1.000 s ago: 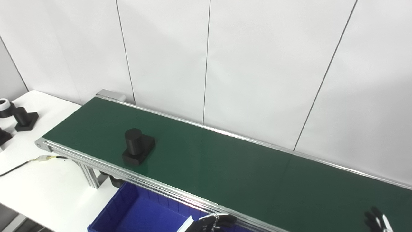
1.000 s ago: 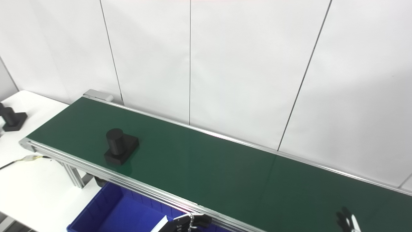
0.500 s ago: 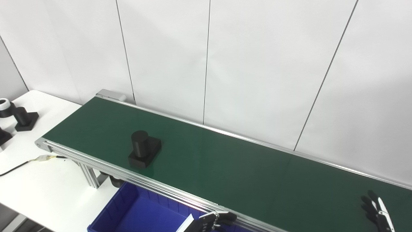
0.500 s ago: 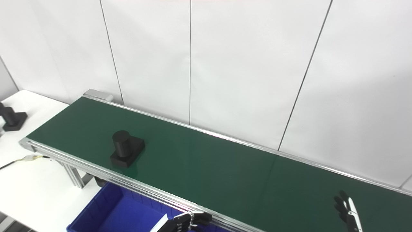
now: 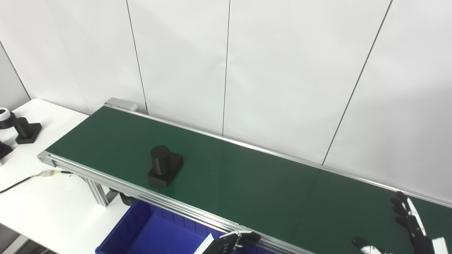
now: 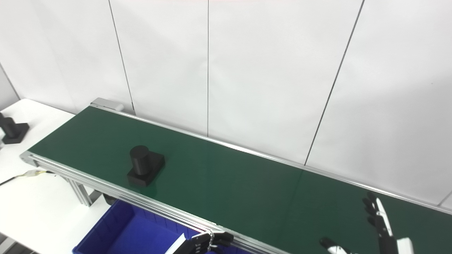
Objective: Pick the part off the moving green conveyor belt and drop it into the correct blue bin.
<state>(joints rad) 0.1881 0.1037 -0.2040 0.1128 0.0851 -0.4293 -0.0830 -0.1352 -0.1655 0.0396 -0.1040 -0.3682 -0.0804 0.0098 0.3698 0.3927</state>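
Observation:
A black part [image 5: 164, 170], a short cylinder standing on a square base, rides upright on the green conveyor belt [image 5: 254, 183] near its left end. My right hand [image 5: 406, 229] hovers open over the belt's right end, fingers spread and thumb apart, far to the right of the part. My left hand [image 5: 231, 243] shows only as curled fingers at the bottom edge, just in front of the belt's near rail and above the blue bin [image 5: 141, 233]; whether it is open or shut is hidden.
On the white table [image 5: 42, 208] at the left stand more black parts [image 5: 24, 128] and a cable [image 5: 35, 175]. A white panelled wall rises directly behind the belt. The belt's aluminium rail [image 5: 141, 192] runs between bin and belt.
The part has ridden rightward along the belt. My right hand has risen into view over the belt's right end, with fingers and thumb now showing. The left hand has stayed put.

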